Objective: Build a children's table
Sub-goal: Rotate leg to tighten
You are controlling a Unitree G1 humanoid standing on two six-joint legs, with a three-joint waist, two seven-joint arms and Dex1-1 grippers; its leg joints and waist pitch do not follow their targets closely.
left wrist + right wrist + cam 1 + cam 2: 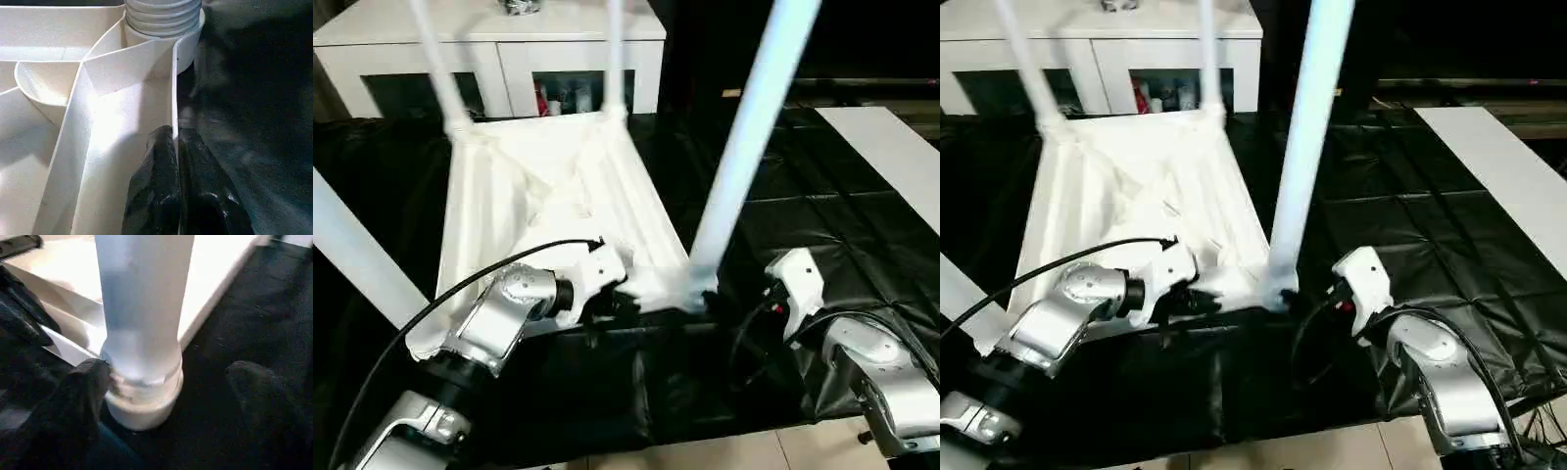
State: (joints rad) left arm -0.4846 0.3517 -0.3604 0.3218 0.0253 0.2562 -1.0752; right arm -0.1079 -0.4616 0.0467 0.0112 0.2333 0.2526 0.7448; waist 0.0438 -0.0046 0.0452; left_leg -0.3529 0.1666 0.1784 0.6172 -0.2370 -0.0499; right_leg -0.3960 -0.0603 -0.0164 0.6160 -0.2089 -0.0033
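Pinching the tabletop (558, 196) rim, left fingers (161, 196) clenched; right fingers (83, 396) released, tips blurred beside leg (142, 308).

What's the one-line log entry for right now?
left gripper: shut on tabletop rim | right gripper: open around near leg at corner socket | tabletop: upside down, four legs up

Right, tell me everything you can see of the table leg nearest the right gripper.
The near-right leg is a long white tube of smooth plastic, slightly tapered, standing up and leaning a little from the corner socket of the upside-down tabletop. Its ridged, threaded end sits in the socket. The right gripper is open, one finger at the leg's base, the other apart from it. The left gripper pinches the tabletop's rim nearby.
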